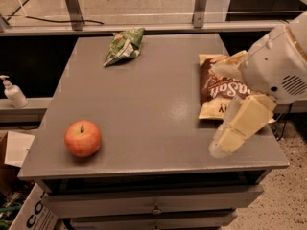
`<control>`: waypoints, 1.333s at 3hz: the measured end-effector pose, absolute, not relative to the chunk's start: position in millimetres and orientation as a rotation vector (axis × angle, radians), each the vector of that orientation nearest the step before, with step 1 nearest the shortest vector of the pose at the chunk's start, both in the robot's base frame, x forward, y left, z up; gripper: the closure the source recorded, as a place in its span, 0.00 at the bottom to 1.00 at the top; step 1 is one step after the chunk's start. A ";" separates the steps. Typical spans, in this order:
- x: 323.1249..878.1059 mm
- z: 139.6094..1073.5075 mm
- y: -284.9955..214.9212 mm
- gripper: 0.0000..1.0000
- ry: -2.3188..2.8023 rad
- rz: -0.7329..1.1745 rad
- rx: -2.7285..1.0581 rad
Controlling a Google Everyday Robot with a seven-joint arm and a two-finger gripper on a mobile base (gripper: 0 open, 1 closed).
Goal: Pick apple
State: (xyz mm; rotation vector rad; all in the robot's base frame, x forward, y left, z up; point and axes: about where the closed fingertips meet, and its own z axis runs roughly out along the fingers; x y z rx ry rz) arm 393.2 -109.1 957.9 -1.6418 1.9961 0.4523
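The apple point(83, 138) is round and red-orange with a short dark stem. It sits on the grey table point(144, 104) near the front left corner. My gripper point(217, 110) is at the right side of the table, over the front right area and far to the right of the apple. Its two cream-coloured fingers are spread apart, one point(240, 128) reaching toward the front edge, the other point(228, 67) over the brown bag. It holds nothing.
A brown snack bag point(220, 90) lies at the right of the table, partly behind the gripper. A green snack bag point(124, 46) lies at the back. A white pump bottle point(13, 92) stands on a ledge to the left. Drawers point(153, 207) sit below the tabletop.
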 end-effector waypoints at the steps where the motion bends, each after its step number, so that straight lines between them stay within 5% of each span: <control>1: 395.4 943.4 -68.2 0.00 1.905 0.520 -1.639; 4: 380.0 883.5 63.7 0.00 1.700 0.692 -1.723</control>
